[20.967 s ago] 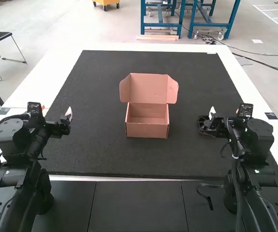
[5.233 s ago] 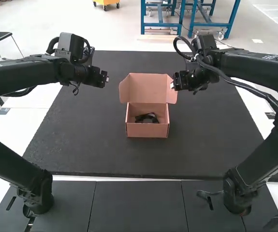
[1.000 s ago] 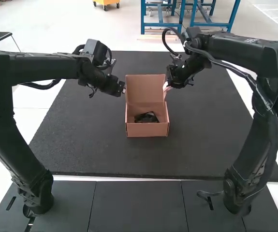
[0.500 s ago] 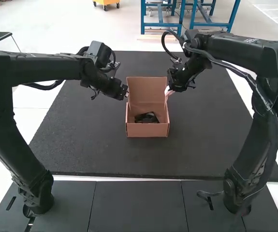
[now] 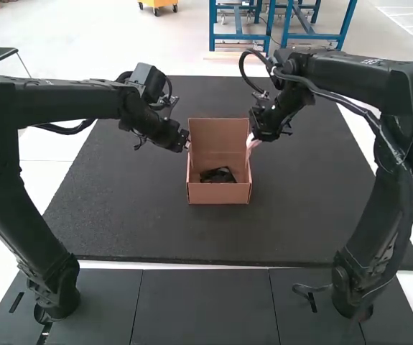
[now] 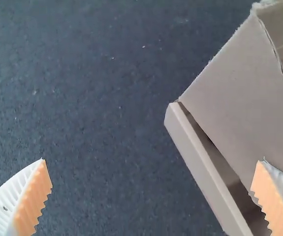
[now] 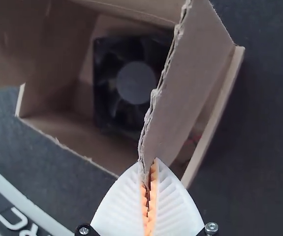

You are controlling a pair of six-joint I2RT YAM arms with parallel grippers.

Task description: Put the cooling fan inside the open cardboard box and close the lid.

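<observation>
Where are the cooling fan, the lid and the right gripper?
cooling fan (image 7: 134, 83): right wrist view, its round hub.
lid (image 5: 219, 136): high view, middle of its raised panel.
right gripper (image 7: 148, 172): right wrist view, between its fingertips.

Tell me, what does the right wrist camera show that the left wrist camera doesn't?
Right wrist view, not the left: the black cooling fan lying inside the cardboard box, and the right gripper shut on the edge of a lid flap. Left wrist view, not the right: the left gripper open, its white fingers with orange pads spread wide, a folded cardboard tab between them, seen from outside the box. Shared: brown cardboard of the same box, and the dark mat beneath it.
</observation>
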